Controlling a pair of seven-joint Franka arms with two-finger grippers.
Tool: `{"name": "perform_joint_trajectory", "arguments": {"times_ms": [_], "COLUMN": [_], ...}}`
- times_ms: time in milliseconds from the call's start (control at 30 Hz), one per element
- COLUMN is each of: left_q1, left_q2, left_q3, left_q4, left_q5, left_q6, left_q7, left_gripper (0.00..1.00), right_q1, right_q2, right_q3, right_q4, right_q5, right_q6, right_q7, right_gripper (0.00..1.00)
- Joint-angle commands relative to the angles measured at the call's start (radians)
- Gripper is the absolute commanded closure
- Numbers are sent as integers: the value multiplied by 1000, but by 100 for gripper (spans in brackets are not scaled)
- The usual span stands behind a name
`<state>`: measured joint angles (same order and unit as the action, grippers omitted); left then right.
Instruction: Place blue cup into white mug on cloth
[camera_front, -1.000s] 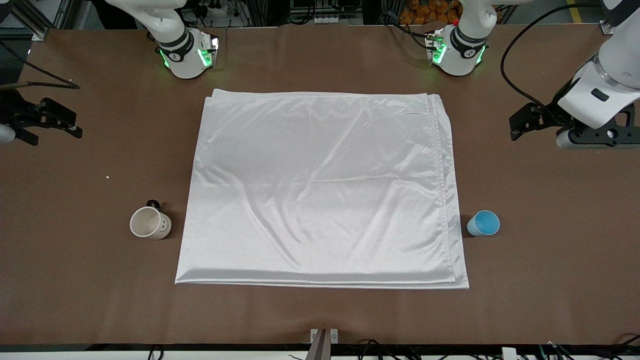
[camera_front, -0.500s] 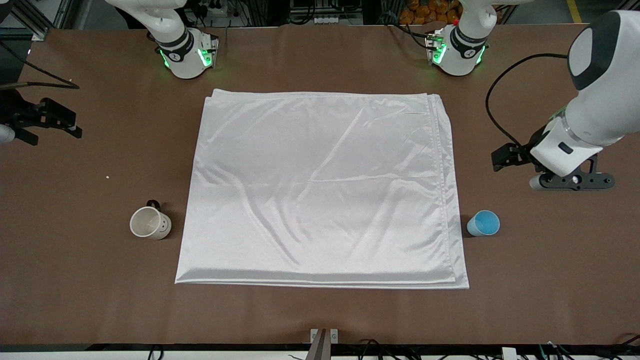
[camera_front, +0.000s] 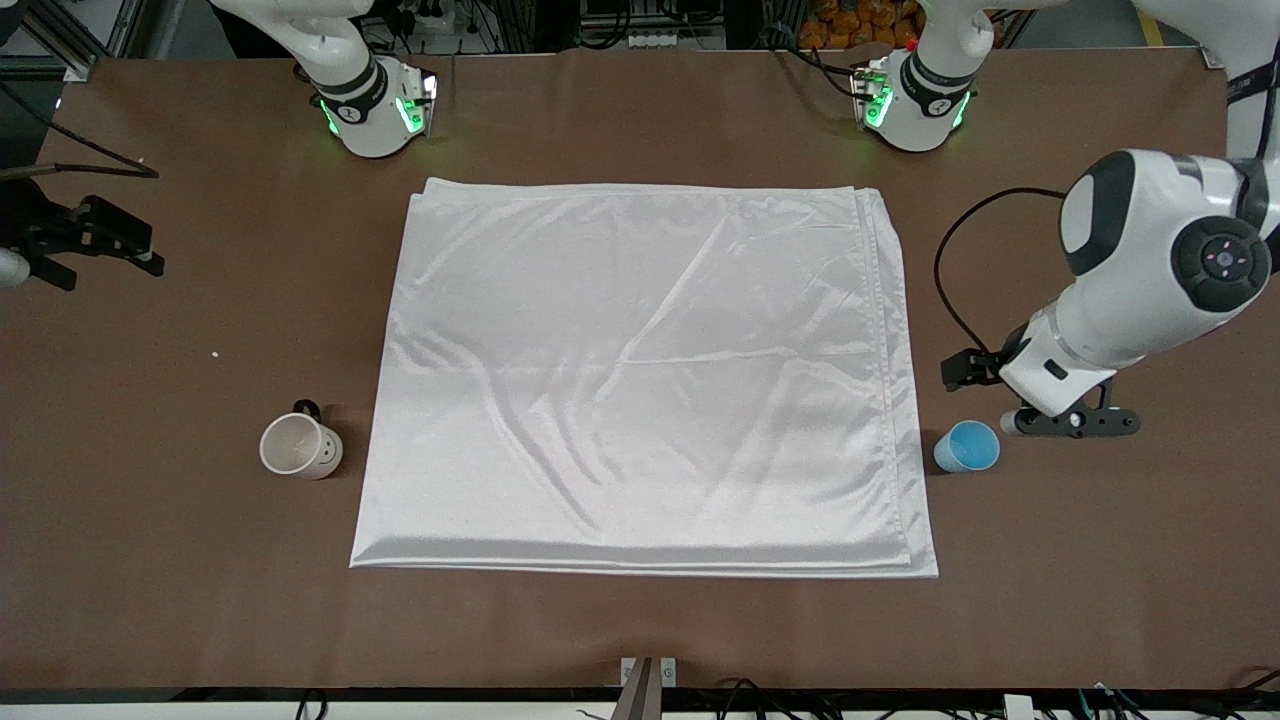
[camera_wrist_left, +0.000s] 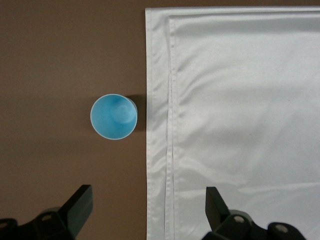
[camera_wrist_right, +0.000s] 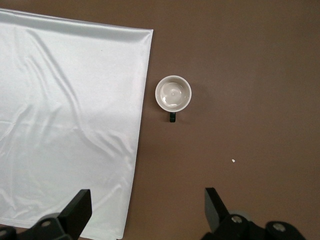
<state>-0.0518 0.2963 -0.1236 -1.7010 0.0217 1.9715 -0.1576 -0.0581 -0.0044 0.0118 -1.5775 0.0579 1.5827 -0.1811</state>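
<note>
The blue cup (camera_front: 967, 446) stands upright and empty on the brown table, just off the cloth's edge at the left arm's end; it also shows in the left wrist view (camera_wrist_left: 114, 117). The white mug (camera_front: 300, 445) stands upright on the table off the cloth's edge at the right arm's end, also in the right wrist view (camera_wrist_right: 173, 94). The cloth (camera_front: 640, 380) lies flat between them with nothing on it. My left gripper (camera_front: 1068, 422) (camera_wrist_left: 148, 212) is open and empty, up over the table beside the cup. My right gripper (camera_front: 35, 265) (camera_wrist_right: 146, 210) is open and empty, waiting high over its end of the table.
A small pale crumb (camera_front: 214, 353) lies on the table, farther from the front camera than the mug. The two arm bases (camera_front: 375, 110) (camera_front: 915, 100) stand along the table's back edge. A black cable (camera_front: 950, 290) loops by the left arm.
My left arm has swung down the table toward the blue cup, from well off it to just beside it. The right arm, cup, mug and cloth have not moved.
</note>
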Motion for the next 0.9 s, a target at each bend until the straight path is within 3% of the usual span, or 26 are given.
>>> {"name": "perform_joint_trajectory", "arguments": {"times_ms": [0,500,867], "left_q1": [-2,-2,1], "left_q2": [41,113,159], "left_q3": [-1,1,4], "left_q4": [-41,-95,-101], "left_q5": [-2,23,27], "left_q6": [102,213,268], "left_q7": [-26,-30,-28], "left_gripper": [0,0,0], "right_q1": [-11,-11,-9], "right_q2": [-16,-8,-8], "right_q3": [0,-26,-24], "right_q4": [-21,-110,-358], "right_q5": [5,0,0], "right_q6": [-12,14,276], "right_q7": [5,-5,-6], "right_gripper": [0,0,0]}}
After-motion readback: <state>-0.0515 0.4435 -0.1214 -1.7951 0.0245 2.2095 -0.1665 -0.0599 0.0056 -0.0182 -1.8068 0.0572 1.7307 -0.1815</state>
